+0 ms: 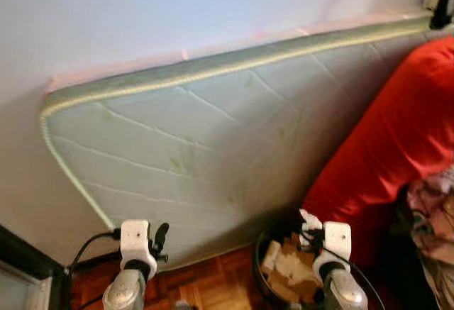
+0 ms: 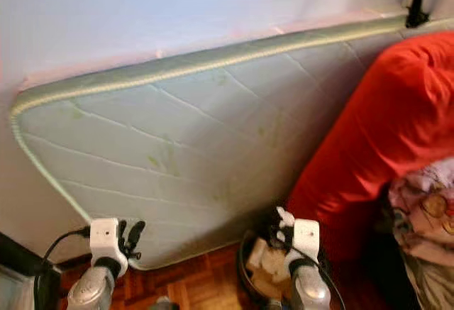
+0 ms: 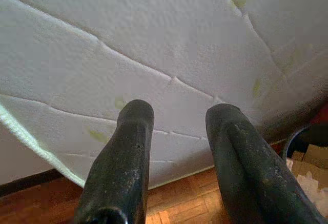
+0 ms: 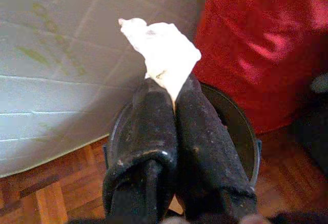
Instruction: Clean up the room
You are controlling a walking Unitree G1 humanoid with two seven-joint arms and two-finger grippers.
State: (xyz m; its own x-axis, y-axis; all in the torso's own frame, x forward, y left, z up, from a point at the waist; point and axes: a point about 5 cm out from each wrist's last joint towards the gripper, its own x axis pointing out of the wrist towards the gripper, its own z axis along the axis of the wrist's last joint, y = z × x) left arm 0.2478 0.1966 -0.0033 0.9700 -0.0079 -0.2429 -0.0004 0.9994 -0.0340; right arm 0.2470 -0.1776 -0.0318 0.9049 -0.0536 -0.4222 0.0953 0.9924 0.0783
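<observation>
Above the black bin [image 4: 241, 131], the right gripper [image 4: 174, 98] has its two black fingers pressed together on a crumpled white tissue [image 4: 161, 55]; the wad sticks out past the fingertips. In the head views the same gripper [image 1: 310, 226] sits low on the right with the white scrap at its tip, right over the bin's [image 1: 264, 276] rim. Bin is round, dark, standing on the wooden parquet floor [image 1: 206, 281], already holding pieces of cardboard and paper [image 1: 291, 264] (brown and white scraps, exact items hard to tell).

Left gripper [image 3: 177, 126] has its fingers apart, nothing between them, pointing at the mattress face. In the head view it [image 1: 159, 239] is raised low on the left, near the mattress's bottom edge, well apart from the bin.

Behind both grippers, a pale quilted mattress [image 1: 213, 140] stands on its long side, leaning against the white wall [image 1: 177, 12]; greenish stains on its face, green-piped edge, rounded corner at upper left. Bin sits just beside the mattress's lower edge.

To the right, a big red fabric mass [image 1: 397, 140] rises next to the bin, touching the mattress. At far right, a patterned pink cloth bundle [image 2: 425, 203] lies below the red fabric. A dark frame [image 1: 25, 260] shows at bottom left, with a black cable [image 1: 89, 242] running to the left wrist.
</observation>
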